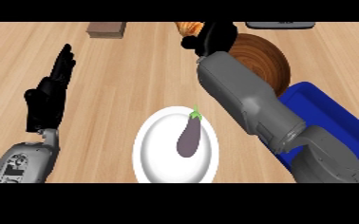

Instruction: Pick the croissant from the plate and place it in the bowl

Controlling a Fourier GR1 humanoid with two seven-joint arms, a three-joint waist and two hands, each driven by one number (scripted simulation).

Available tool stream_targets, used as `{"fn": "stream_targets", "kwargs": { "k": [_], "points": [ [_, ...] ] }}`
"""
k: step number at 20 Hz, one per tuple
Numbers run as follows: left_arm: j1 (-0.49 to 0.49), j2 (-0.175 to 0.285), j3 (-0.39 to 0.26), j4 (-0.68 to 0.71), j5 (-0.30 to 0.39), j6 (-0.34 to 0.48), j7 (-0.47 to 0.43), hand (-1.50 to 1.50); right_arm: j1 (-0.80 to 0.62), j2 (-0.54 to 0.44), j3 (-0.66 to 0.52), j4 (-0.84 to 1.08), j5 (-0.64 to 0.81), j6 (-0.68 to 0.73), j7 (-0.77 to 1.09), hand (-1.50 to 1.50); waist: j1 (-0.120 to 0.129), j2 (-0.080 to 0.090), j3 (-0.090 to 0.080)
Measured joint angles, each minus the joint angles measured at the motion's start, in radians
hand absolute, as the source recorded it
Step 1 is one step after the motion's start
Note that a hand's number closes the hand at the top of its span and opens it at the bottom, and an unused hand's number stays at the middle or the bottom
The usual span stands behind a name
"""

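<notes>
Well, the golden-brown, ridged croissant (188,27) sits up near twelve o'clock in the head view, off the plate and in the black right hand (214,37). The hand's fingers are curled round it, so only the pastry's left end shows, poking out at the hand's nine o'clock side. The grey right forearm (245,95) runs from the five o'clock corner up to that hand.

At four o'clock from the croissant, just beside the hand, lies the round, dark wooden bowl (270,59), its grain showing in rings; the forearm covers its left rim. Whether the croissant is over the rim or only beside it I cannot tell.

Down at six o'clock is the round white plate (151,156), and on it lies a single purple aubergine (188,136) with a green stalk (stalk end pointing toward twelve o'clock).

A deep-blue plastic bin (319,107) stands at four o'clock of the view, touching or nearly touching the bowl's lower edge, partly behind the arm. A flat brown rectangular block (107,29) rests at eleven o'clock, and a dark grey flat object (279,24) is cut by the edge at one o'clock.

The black left hand (45,99) rests at nine o'clock, fingers straight, held together and pointing up, holding nothing above the pale wooden counter (126,76).
</notes>
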Motion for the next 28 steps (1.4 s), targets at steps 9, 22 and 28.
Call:
{"fn": "stream_targets", "kwargs": {
  "k": [9,22,28],
  "points": [
    [0.024,0.002,0.013,-0.035,-0.002,-0.016,0.011,0.0,0.13,-0.116,-0.006,0.093,0.08,-0.015,-0.005,1.5,-0.002,0.003,0.0],
    [-0.017,-0.021,0.012,-0.022,-0.014,-0.038,0.007,0.0,0.337,-0.265,-0.25,-0.034,-0.103,-0.064,-0.283,-1.5,0.029,0.023,0.003],
    [-0.024,-0.03,0.013,-0.036,-0.021,-0.036,0.018,0.0,0.444,-0.303,-0.382,-0.183,-0.231,-0.092,-0.557,-1.5,0.036,0.026,0.005]
  ]
}}
